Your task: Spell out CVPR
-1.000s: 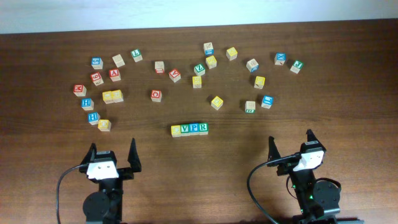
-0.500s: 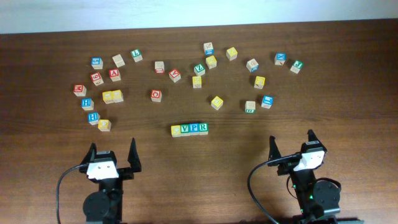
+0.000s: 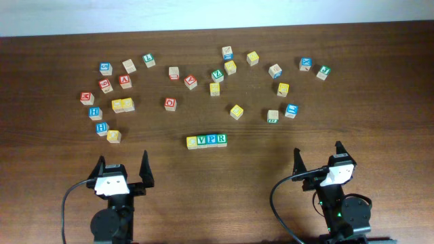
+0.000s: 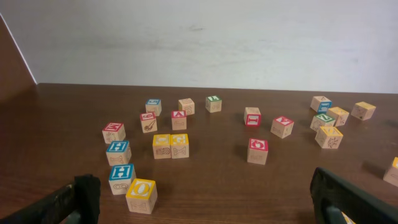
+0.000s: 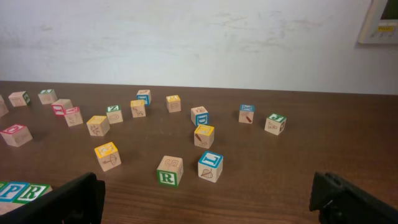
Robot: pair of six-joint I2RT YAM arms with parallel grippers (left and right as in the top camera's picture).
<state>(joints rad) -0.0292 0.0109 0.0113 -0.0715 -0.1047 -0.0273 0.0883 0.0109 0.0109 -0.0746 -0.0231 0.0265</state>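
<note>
A row of four touching letter blocks [image 3: 206, 141] lies mid-table: a yellow block [image 3: 192, 142], then V [image 3: 202, 141], P [image 3: 211, 140] and R [image 3: 221, 139]. Its right end shows at the lower left of the right wrist view [image 5: 18, 191]. My left gripper [image 3: 123, 167] is open and empty near the front edge, left of the row; its fingers frame the left wrist view [image 4: 205, 199]. My right gripper [image 3: 317, 156] is open and empty at the front right [image 5: 208, 196].
Many loose letter blocks lie scattered across the far half of the table. A yellow O block [image 4: 142, 195] and blue H block [image 4: 121, 178] sit nearest my left gripper. A green R block [image 5: 170, 170] and blue block [image 5: 210, 166] sit nearest my right gripper.
</note>
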